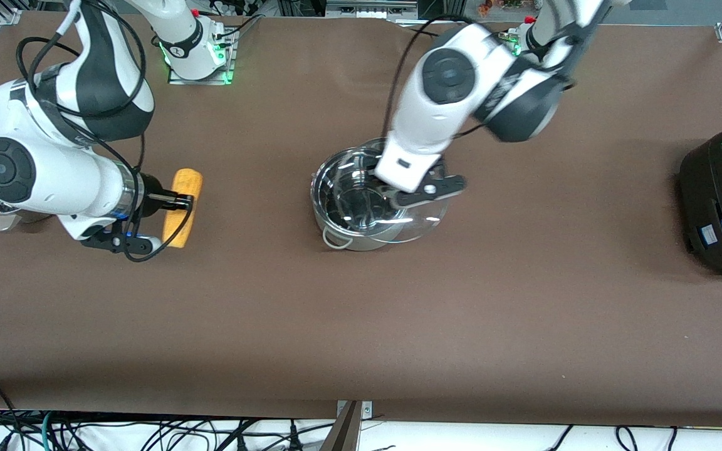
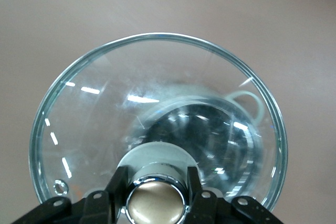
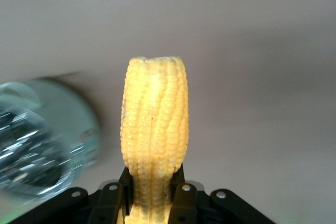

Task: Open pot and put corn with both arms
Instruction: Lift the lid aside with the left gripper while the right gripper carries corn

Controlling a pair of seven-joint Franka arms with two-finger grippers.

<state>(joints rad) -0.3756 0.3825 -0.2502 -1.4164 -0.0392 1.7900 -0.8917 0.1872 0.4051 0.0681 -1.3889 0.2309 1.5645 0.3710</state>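
While left gripper [image 2: 155,195] clamps lid [image 2: 157,124] knob above pot [image 1: 361,197] mid-bench, right gripper [image 3: 152,195] clamps corn [image 3: 154,135] over bench; lid only partly aside, corn may clip it.

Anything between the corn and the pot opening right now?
Partly. The left gripper holds the glass lid by its knob, lifted but overlapping the pot rim at the left arm's end. The right gripper grips the corn toward the right arm's end; bare table lies between.

Even overhead light, blurred wrist backgrounds
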